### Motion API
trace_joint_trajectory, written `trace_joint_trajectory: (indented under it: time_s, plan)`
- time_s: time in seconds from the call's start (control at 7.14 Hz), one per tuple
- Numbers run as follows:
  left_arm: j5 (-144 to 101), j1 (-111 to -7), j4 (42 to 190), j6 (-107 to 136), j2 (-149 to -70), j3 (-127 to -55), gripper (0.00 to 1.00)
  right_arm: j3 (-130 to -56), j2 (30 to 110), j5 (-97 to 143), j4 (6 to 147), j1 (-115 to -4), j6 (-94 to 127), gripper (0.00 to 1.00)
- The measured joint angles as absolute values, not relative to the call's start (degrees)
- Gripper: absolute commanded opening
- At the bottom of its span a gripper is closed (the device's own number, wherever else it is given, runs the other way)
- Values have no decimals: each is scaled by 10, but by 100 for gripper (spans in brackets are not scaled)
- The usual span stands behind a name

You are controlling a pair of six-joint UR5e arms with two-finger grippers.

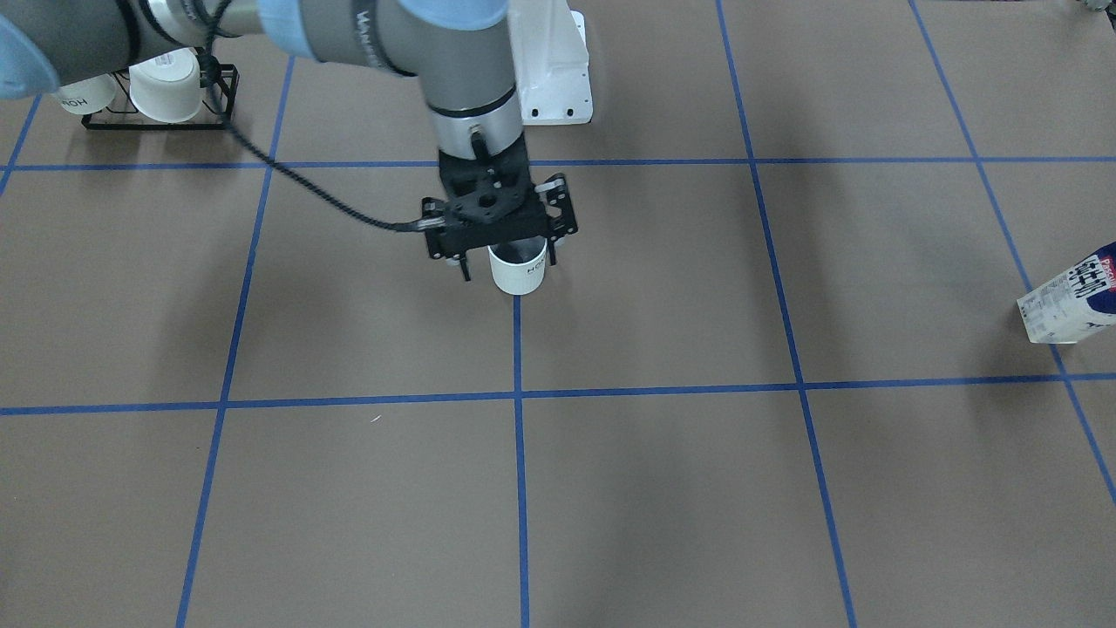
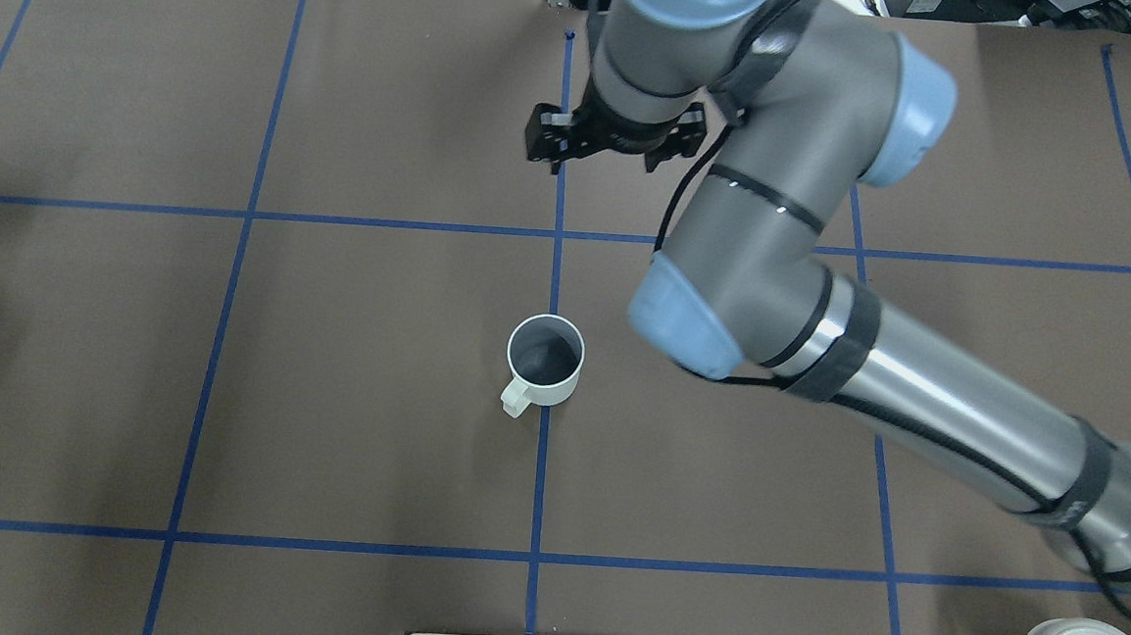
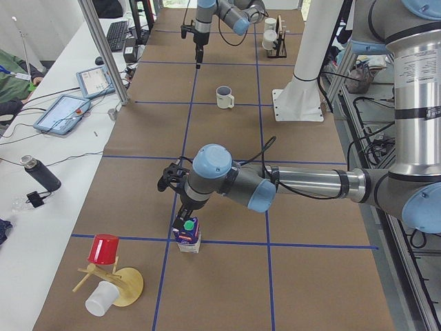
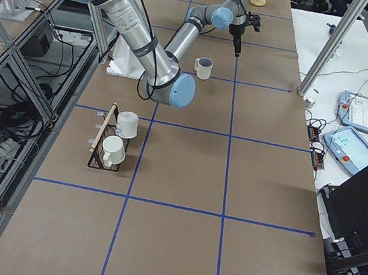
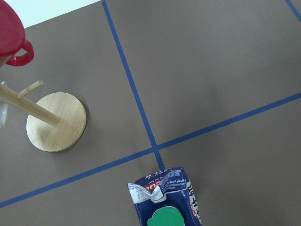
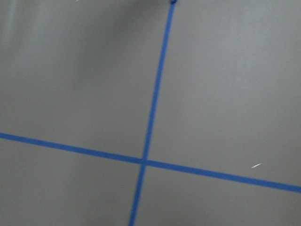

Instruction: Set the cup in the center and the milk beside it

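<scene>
- Right end effector [image 1: 510, 269] hangs empty, fingers apart, clear of the cup [image 2: 544, 360] mid-frame
- Left end effector [image 3: 182, 215], spread wide, hovers over the milk [image 3: 187, 235]; a skewed descent could topple it

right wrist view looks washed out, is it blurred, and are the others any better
Right wrist view: blurred and greyish, tape cross soft-edged. Left wrist view: sharp, milk edges crisp. Front-facing view: sharp, broad soft shadows across the table.

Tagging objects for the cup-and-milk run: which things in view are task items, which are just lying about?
Job:
cup
milk carton

Lying about:
black rack with white cups
wooden mug tree
red cup
bottle
</scene>
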State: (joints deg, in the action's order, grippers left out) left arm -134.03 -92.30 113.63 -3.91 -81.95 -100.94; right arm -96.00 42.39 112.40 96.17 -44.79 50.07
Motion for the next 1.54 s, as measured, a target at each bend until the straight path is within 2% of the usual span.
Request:
trace_joint_trajectory:
  time_s: [0.84, 1.26, 1.54]
  plan:
    - [-1340, -924, 1146, -38, -819, -1006, 99, -996, 765, 1333, 960, -775, 43, 100]
    - [-1340, -924, 1147, -38, -819, -1001, 99, -1052, 954, 1336, 956, -855, -22, 100]
    - [-1340, -923, 1148, -37, -821, -996, 99, -1061, 998, 1312, 954, -877, -72, 100]
